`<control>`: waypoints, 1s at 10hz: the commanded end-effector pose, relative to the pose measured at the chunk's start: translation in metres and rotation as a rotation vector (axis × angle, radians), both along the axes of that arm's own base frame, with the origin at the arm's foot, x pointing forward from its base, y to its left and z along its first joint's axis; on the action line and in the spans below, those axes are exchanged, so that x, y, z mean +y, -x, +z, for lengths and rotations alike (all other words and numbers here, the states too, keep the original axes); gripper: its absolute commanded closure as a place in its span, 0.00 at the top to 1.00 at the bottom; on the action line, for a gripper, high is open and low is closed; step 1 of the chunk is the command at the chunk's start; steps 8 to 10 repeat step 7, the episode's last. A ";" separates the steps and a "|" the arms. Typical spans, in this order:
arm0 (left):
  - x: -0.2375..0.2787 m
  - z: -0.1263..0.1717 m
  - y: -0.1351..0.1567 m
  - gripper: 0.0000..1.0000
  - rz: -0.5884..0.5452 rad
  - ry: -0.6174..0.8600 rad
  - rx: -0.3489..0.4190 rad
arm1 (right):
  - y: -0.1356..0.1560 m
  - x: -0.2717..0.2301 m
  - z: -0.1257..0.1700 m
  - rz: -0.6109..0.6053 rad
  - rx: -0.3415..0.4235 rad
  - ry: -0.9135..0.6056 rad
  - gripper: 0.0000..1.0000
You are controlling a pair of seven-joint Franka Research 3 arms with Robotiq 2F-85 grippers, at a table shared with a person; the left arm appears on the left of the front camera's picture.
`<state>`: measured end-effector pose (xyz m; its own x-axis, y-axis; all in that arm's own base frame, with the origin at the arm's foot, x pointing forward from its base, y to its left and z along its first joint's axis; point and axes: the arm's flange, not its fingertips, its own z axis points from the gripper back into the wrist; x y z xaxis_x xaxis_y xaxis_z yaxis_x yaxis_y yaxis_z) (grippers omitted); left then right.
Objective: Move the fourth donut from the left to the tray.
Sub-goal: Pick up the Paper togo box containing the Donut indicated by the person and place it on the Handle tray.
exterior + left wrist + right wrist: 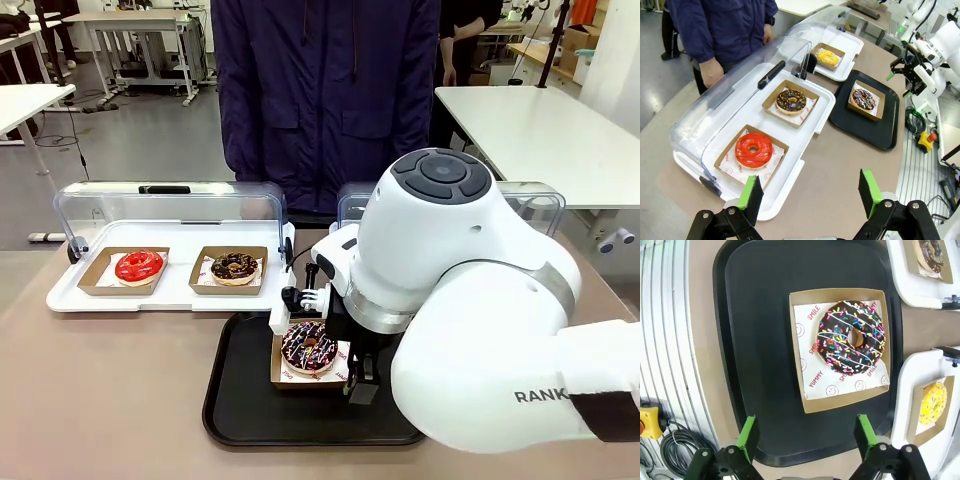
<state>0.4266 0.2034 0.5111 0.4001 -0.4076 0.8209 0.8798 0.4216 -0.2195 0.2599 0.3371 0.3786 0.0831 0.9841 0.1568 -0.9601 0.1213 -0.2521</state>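
I found the fourth donut (851,337) lying in its cardboard holder (840,347) on the black tray (760,340), which sat on the desk (110,400). From the right wrist camera, the holder sat flat toward one side of the tray, wholly inside the rim. The right pincer (804,436) hung above the tray with its jaws spread wide and nothing between them; its green pads (747,432) stood clear of the holder, touching neither card nor donut. In the front camera the right arm (470,300) hung directly over the tray beside the donut. The left pincer (810,194) was also wide open and empty, held well back from the work over bare desk, near the corner of the white tray (790,175) with the red donut (754,149). That tray also held a chocolate donut (791,100); a yellow donut (827,57) sat in a second white tray beyond. I judged the placement done: the donut was down and released. What remained, in my view, was to lift the right arm away.
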 end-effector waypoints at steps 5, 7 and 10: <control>-0.001 0.000 0.002 1.00 -0.004 0.006 -0.010 | -0.001 0.004 -0.004 -0.007 -0.019 -0.010 1.00; -0.001 0.000 0.002 1.00 -0.004 0.006 -0.010 | -0.001 0.004 -0.004 -0.007 -0.019 -0.010 1.00; -0.001 0.000 0.002 1.00 -0.004 0.006 -0.010 | -0.001 0.004 -0.004 -0.007 -0.019 -0.010 1.00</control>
